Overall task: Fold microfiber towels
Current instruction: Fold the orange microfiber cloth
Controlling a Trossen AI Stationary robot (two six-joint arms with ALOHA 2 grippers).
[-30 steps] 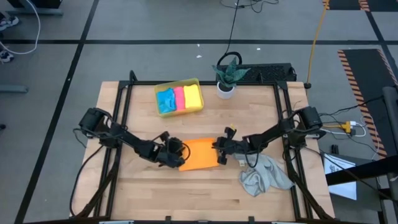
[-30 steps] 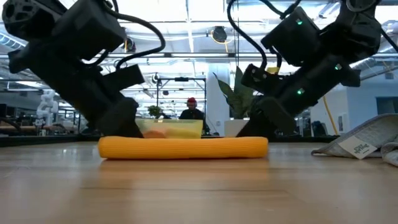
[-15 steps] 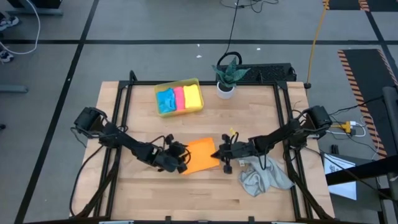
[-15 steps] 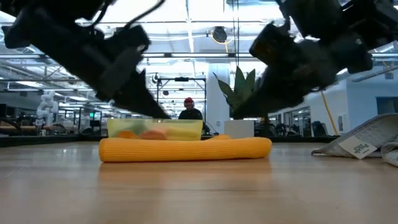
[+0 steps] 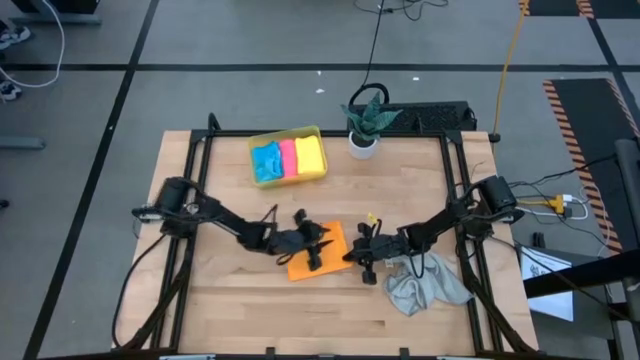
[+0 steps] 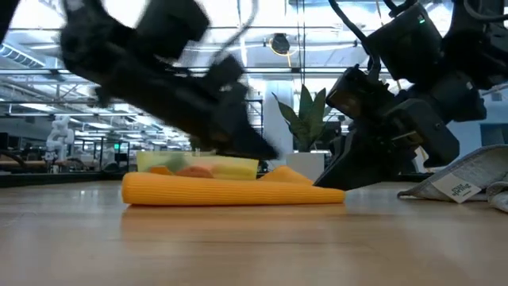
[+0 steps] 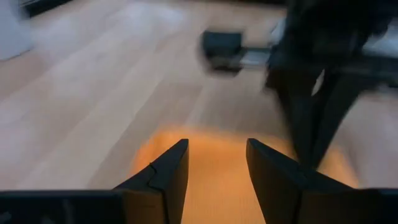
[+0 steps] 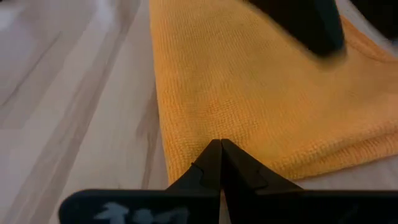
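I count three folded cloths, blue, pink and yellow, in the yellow plastic tray (image 5: 318, 130); the orange microfiber towel (image 5: 318, 255) lies mid-counter, part-folded, left jaws (image 5: 318, 246) parted above it empty, right jaws (image 5: 361, 262) closed at its edge; the grey towel (image 5: 428, 285) remains crumpled.

Illumination is bright and even, supplied by overhead ceiling strips that glare in the low view. Shadows on the counter (image 5: 250, 310) are soft. The left arm (image 6: 159, 71) shows motion blur; the left wrist view is defocused.
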